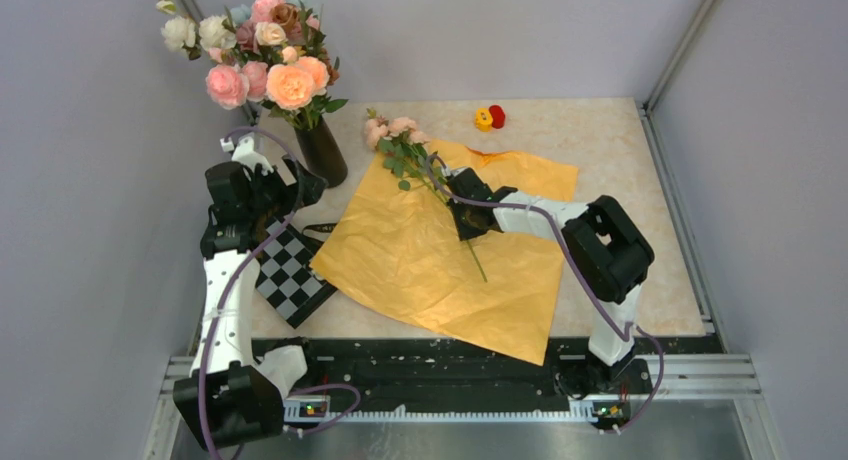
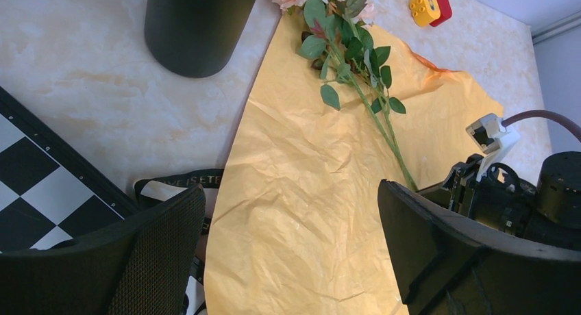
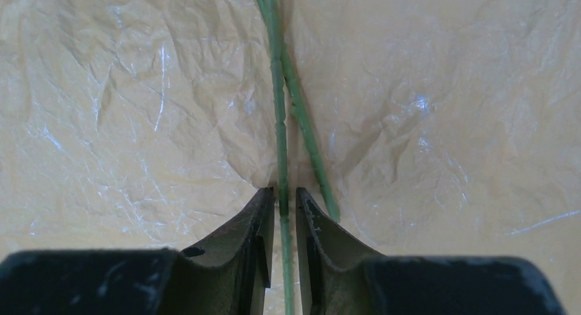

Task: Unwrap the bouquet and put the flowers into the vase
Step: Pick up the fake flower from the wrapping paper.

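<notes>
The bouquet lies opened out: its orange paper [image 1: 420, 270] [image 2: 308, 192] [image 3: 137, 123] is spread flat on the table. On it rest the flowers [image 1: 400, 145] [image 2: 346, 48], pink heads toward the vase, thin green stems [image 3: 277, 109] trailing toward me. My right gripper [image 1: 468, 223] [image 3: 284, 198] sits low over the stems. Its jaws stand narrowly apart astride one stem, with a sliver of gap on each side; a second stem lies just outside the right finger. The black vase [image 1: 322, 152] [image 2: 195, 27] stands at the back left. My left gripper [image 1: 300, 185] [image 2: 291, 192] hovers wide open and empty beside it.
A tall bunch of white and pink flowers [image 1: 265, 50] fills the vase. A black ribbon [image 2: 181, 181] lies by the paper's left edge, next to a checkered board [image 1: 290, 280] [image 2: 34, 192]. Small yellow and red pieces [image 1: 489, 117] [image 2: 430, 5] sit at the back.
</notes>
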